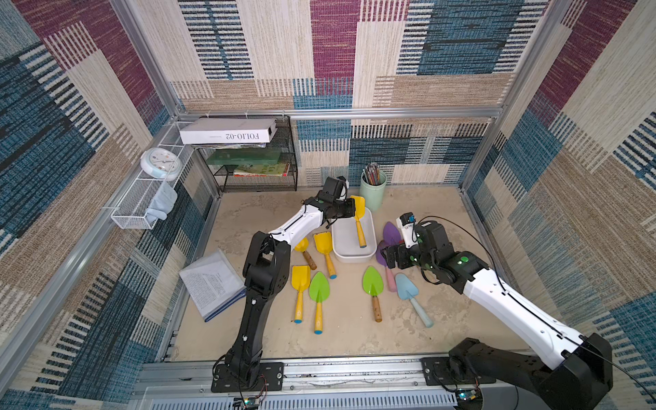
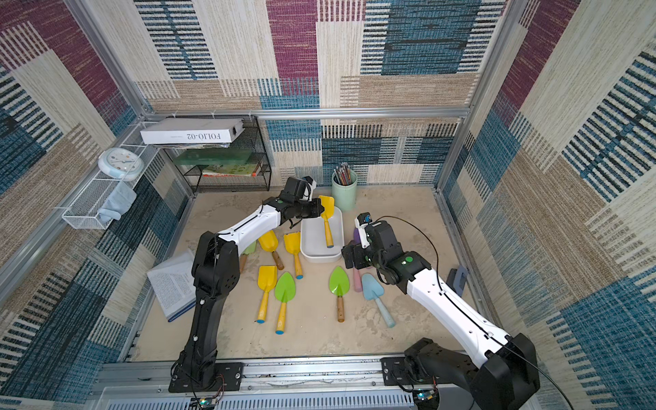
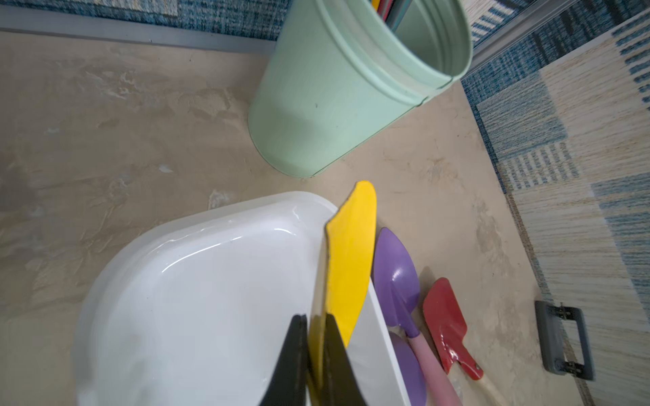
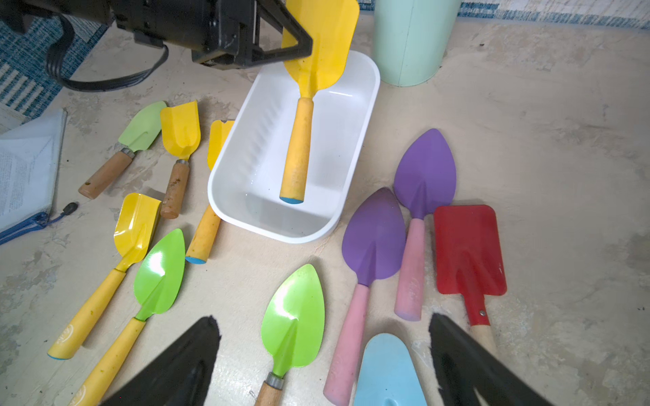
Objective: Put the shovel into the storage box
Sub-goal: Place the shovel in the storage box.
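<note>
A yellow shovel (image 1: 360, 230) with a yellow handle hangs nearly upright, handle end down inside the white storage box (image 1: 343, 245). My left gripper (image 1: 354, 209) is shut on its blade at the box's far end. In the left wrist view the black fingers (image 3: 293, 355) pinch the yellow blade (image 3: 351, 253) above the storage box (image 3: 193, 298). From the right wrist view the handle tip (image 4: 292, 198) sits low in the storage box (image 4: 253, 168); I cannot tell whether it touches the floor. My right gripper (image 4: 323, 323) is open and empty, above shovels right of the box.
A mint-green pencil cup (image 1: 372, 193) stands just behind the box. Several loose shovels lie around it: yellow and green (image 4: 160, 277) to its left, purple (image 4: 374, 239), red (image 4: 467, 249) and light blue (image 1: 408, 289) to its right. A papers pouch (image 1: 213, 284) lies at the left.
</note>
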